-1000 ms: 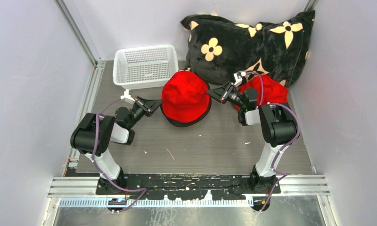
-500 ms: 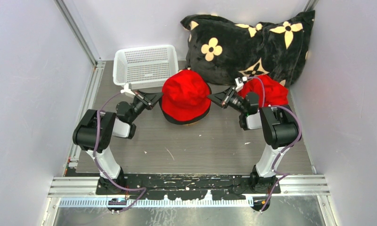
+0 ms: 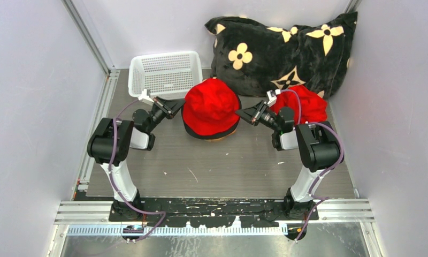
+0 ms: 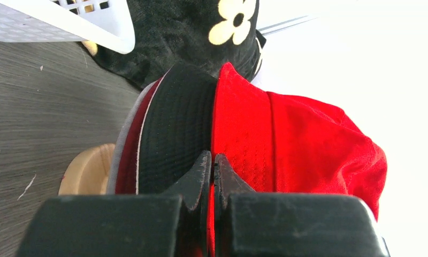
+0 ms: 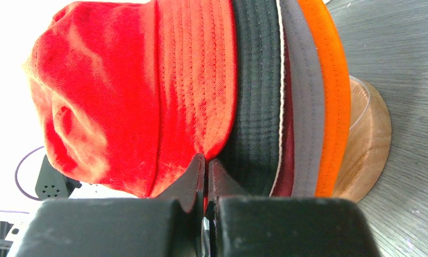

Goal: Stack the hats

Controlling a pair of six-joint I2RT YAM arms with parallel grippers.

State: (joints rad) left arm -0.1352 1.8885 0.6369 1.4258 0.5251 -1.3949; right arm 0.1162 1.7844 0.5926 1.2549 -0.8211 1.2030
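Observation:
The bright red hat [image 3: 211, 106] tops a stack on the wooden stand in the middle of the table. My left gripper [image 3: 175, 107] is shut on its brim at the left side, and my right gripper [image 3: 239, 112] is shut on its brim at the right side. In the left wrist view the gripper [image 4: 212, 160] pinches the red brim [image 4: 238, 134] above the black hat [image 4: 174, 128]. In the right wrist view the gripper [image 5: 206, 161] holds the red hat [image 5: 131, 91] over the black hat [image 5: 254, 107], a dark red edge, the grey hat [image 5: 305, 107] and the orange hat [image 5: 332, 96]. The blue hat is hidden.
A white basket [image 3: 163, 74] stands at the back left. The black cushion with cream flowers [image 3: 287, 48] leans in the back right corner, with another red fabric item [image 3: 307, 104] in front of it behind my right arm. The stand's wooden base [image 5: 368, 144] rests on the table.
Both grippers, still shut on the red hat's brim, have moved a little, the left one toward the back of the table and the right one toward the front, and the hat has stayed in about the same place.

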